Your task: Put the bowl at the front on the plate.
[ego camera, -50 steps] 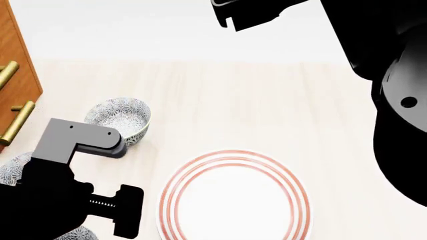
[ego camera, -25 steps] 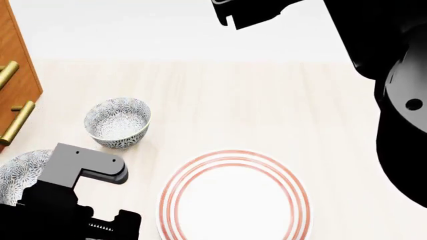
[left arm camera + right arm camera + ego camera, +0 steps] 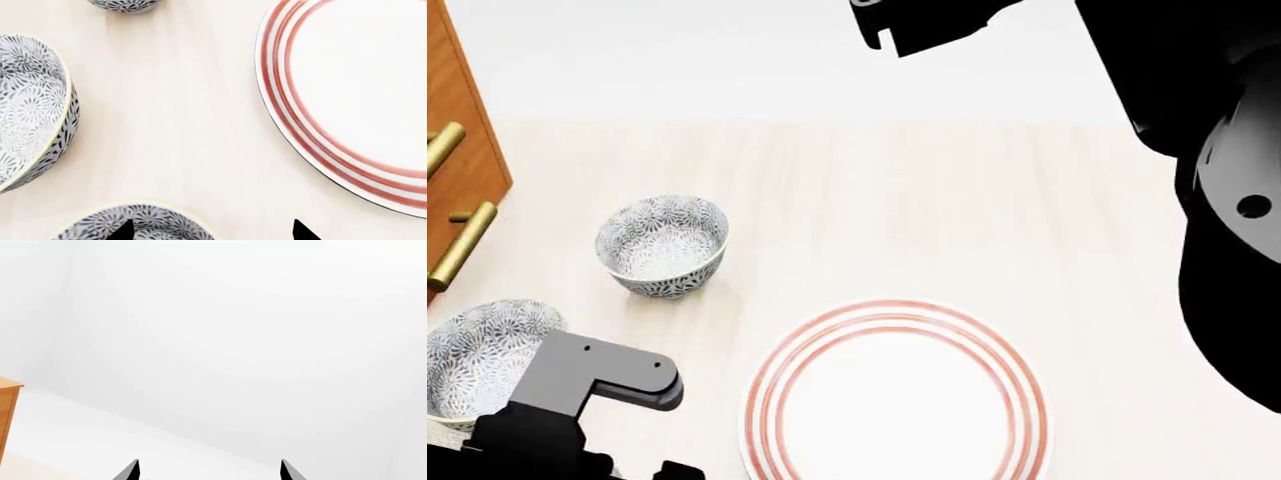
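Note:
The bowl at the front (image 3: 143, 223) is white with a dense grey-blue floral pattern and shows only in the left wrist view, at the frame's edge. My left gripper (image 3: 212, 232) hangs open above it, one fingertip (image 3: 124, 231) over the bowl's inside and the other over bare table. In the head view my left arm (image 3: 581, 395) hides this bowl. The plate (image 3: 894, 395) (image 3: 347, 100), white with red rings, lies to the right of it. My right gripper (image 3: 209, 471) is open, empty and held high, facing a white wall.
Two look-alike bowls stand nearby: one at the left (image 3: 481, 358) (image 3: 33, 110), one farther back (image 3: 662, 245) (image 3: 124, 4). A wooden cabinet (image 3: 457, 110) with brass handles borders the table on the left. My right arm (image 3: 1214, 200) fills the right side.
My left arm has drawn back toward the lower edge of the head view, uncovering the left bowl. The right arm, bowls and plate have stayed put.

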### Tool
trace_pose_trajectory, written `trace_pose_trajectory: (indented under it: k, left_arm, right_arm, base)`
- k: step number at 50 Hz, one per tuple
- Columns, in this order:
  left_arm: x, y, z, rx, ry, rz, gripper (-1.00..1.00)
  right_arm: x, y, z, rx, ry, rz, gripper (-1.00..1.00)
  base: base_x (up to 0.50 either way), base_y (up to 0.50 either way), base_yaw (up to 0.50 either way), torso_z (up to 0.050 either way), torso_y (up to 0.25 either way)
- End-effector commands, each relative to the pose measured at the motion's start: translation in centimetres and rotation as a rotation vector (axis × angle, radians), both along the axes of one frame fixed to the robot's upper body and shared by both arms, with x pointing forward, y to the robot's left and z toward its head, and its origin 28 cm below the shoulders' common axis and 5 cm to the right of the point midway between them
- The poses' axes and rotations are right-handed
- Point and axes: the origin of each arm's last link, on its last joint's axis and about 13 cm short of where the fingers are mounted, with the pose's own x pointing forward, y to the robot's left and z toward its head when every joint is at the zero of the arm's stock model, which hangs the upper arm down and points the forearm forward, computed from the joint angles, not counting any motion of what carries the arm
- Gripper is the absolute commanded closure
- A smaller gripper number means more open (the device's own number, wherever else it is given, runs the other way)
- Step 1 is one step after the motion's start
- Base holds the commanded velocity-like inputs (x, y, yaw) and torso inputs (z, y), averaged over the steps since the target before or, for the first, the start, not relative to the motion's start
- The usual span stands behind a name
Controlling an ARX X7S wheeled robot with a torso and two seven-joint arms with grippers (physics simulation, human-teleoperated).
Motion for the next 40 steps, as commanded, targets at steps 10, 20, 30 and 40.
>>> trace_pose_trajectory:
  k: [10,20,30,40]
  left_arm:
    - [-0.5,0.3,-2.1,0.023,0.044,0.003,-1.00]
    - [-0.7,0.2,-3.2,0.037,0.068,0.001,-1.00]
    - [-1.0,0.4,-3.6,0.042,0.083,0.005,-1.00]
    - [-1.7,0.5,-4.2,0.053,0.104,-0.002,-1.00]
  right_arm:
    - [0.0,0.0,-0.1,-0.002,0.002,-0.002,-1.00]
    - [0.0,0.0,-0.1,-0.004,0.004,-0.001,-1.00]
    - [0.0,-0.1,0.0,-0.007,0.003,-0.002,-1.00]
    - [0.0,-0.1,-0.2,-0.003,0.002,-0.007,-1.00]
  base:
    - [0.00,0.00,0.00,0.000,0.000]
    - [0.00,0.00,0.00,0.000,0.000]
    - [0.00,0.00,0.00,0.000,0.000]
    - [0.00,0.00,0.00,0.000,0.000]
